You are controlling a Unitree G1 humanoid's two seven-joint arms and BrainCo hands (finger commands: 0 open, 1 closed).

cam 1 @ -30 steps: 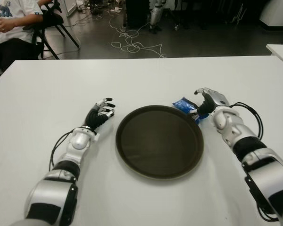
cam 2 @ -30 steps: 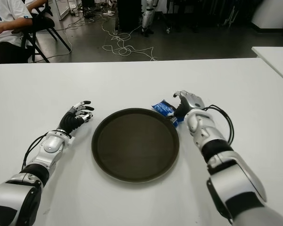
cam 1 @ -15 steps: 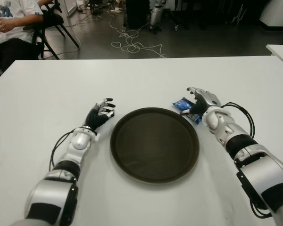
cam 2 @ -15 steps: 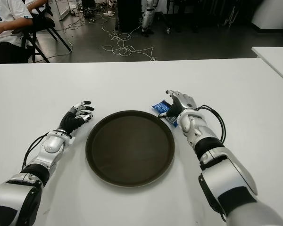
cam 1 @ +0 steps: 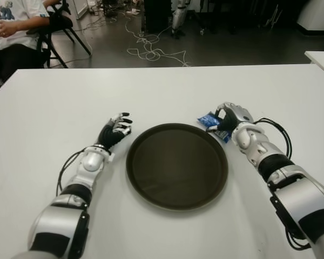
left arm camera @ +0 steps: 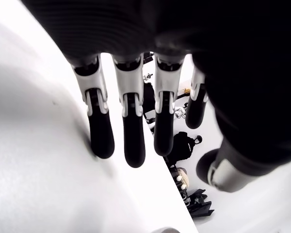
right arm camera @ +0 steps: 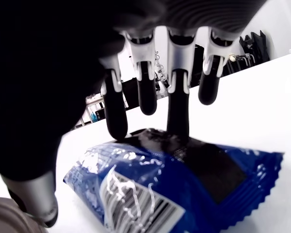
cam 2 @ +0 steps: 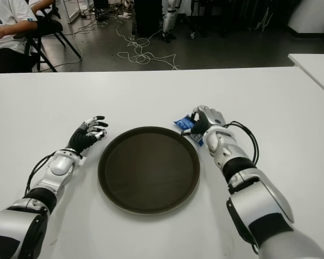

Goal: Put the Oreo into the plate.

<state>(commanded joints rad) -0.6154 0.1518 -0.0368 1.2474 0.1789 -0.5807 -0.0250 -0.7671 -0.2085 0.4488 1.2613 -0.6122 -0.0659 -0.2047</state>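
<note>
Lying beside plate [cam 1: 176, 165]: Oreo [cam 1: 212, 123], right hand [cam 1: 230, 116] touching.

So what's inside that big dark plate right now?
Nothing: the plate is bare. The blue Oreo pack lies on the table past its rim, under the right hand. Left hand idles beside the plate.

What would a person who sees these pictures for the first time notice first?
The large dark round plate in the middle of the white table draws the eye first, and it holds nothing. Next comes the bright blue Oreo packet just past the plate's far right rim, with the right hand over it, fingertips on the wrapper. The left hand shows to the left of the plate, fingers extended and holding nothing.
</note>
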